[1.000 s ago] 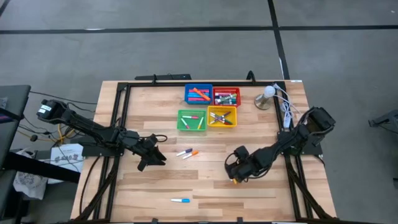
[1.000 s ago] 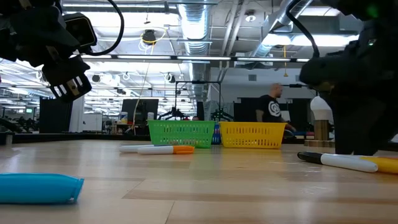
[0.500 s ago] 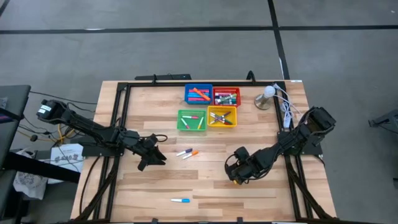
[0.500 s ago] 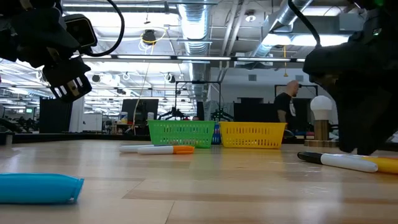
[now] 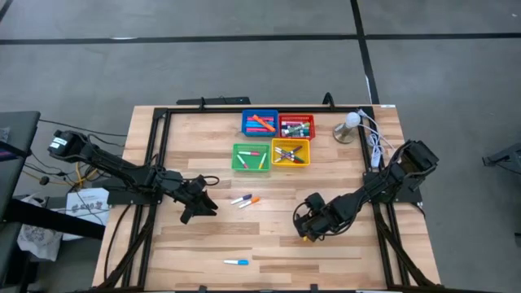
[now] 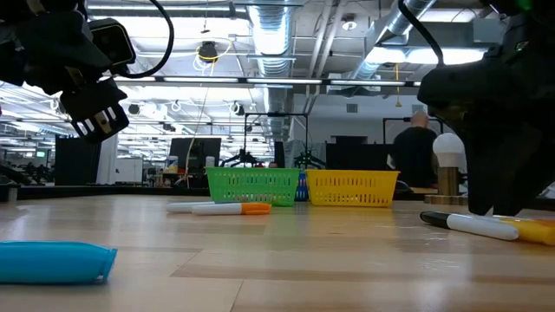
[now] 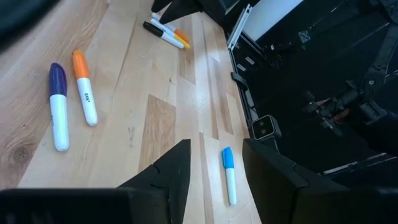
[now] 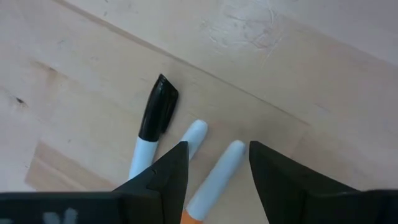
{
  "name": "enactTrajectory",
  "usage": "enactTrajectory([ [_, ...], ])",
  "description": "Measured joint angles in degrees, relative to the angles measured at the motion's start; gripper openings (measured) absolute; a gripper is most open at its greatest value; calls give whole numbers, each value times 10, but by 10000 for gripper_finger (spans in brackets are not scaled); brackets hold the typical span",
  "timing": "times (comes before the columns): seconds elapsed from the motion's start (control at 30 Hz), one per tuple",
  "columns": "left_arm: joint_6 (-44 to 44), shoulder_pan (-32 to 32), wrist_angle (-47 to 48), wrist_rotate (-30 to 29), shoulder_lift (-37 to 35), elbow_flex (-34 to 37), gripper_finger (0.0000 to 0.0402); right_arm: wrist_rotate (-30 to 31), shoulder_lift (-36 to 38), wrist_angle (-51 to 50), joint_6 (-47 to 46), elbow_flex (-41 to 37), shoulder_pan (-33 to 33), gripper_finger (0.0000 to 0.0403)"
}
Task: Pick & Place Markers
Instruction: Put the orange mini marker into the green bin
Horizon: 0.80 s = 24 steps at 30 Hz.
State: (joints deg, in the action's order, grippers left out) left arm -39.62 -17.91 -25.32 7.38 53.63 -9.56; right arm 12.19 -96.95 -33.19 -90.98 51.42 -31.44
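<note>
An open industrial lab is being shown: exposed ceiling ducts [image 6: 269,22] and strip lights are being seen beyond the tabletop [image 6: 286,260], with workstation monitors [image 6: 192,152].

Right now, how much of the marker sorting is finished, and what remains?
Done: many markers already lie in the four trays. In hand: the right pincer, open, is low over three markers, a black-capped one, a yellow one and an orange one; none is gripped. Left: a purple and an orange marker mid-table, and a blue one near the front edge. The left pincer hovers empty.
</note>
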Motion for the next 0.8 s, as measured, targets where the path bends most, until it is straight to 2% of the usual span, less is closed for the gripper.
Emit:
enactTrajectory([
  [0.5,0,0,0,0,0,0,145,-3,0,-34,0,0,0,159],
  [0.8,0,0,0,0,0,0,145,-1,5,-5,-7,-27,0,159],
])
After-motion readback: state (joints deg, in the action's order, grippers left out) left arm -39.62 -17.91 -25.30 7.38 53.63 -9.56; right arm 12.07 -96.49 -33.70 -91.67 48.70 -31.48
